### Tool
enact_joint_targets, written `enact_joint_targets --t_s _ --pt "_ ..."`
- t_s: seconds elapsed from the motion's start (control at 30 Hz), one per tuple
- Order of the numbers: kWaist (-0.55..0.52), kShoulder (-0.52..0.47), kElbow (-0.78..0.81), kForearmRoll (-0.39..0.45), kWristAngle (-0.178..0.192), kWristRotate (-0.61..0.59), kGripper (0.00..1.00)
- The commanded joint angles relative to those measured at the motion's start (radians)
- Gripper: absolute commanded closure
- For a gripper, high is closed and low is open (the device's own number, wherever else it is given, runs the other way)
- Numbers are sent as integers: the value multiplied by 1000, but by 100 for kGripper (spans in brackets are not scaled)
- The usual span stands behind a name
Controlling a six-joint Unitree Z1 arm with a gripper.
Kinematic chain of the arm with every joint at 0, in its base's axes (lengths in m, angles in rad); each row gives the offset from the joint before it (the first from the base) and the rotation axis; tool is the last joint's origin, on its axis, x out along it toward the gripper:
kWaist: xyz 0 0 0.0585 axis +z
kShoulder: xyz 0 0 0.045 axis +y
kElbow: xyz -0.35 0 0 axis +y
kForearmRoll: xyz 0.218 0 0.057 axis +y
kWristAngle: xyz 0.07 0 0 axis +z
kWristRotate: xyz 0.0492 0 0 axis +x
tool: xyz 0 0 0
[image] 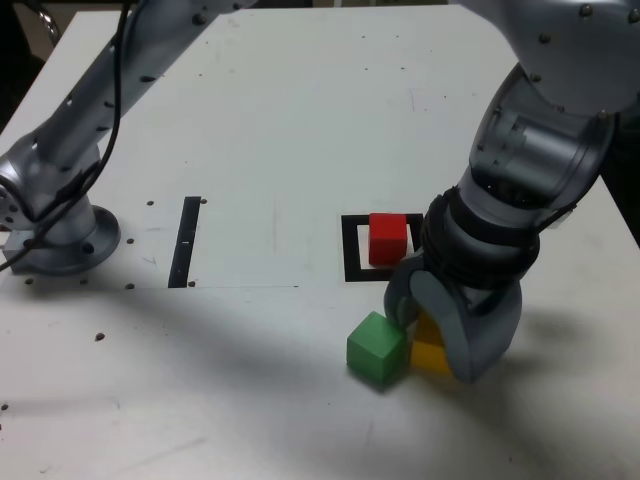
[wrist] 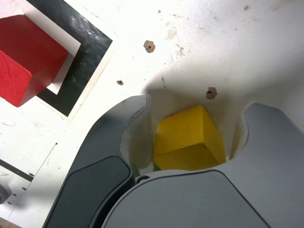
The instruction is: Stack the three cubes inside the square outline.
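The red cube (image: 388,238) (wrist: 26,57) sits inside the square outline (image: 353,250) (wrist: 90,52). In front of it, the green cube (image: 376,348) rests on the table, touching or nearly touching the yellow cube (image: 430,352) (wrist: 190,137) to its right in the exterior view. My gripper (image: 435,335) (wrist: 194,107) points down at the table with a jaw on each side of the yellow cube. The jaws stand very close to the cube's sides. Whether they press on it does not show.
A straight narrow black strip (image: 185,242) lies on the white table toward the exterior view's left. The arm's base (image: 55,225) with a black cable stands at the far left. Small screw holes (wrist: 149,46) dot the tabletop.
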Motion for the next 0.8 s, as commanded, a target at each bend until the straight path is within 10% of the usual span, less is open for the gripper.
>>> enact_joint_targets --t_s 0.0,0.77 --pt "-2 7 0 4 -1 -2 72" --pt "55 -71 -96 176 53 -5 74"
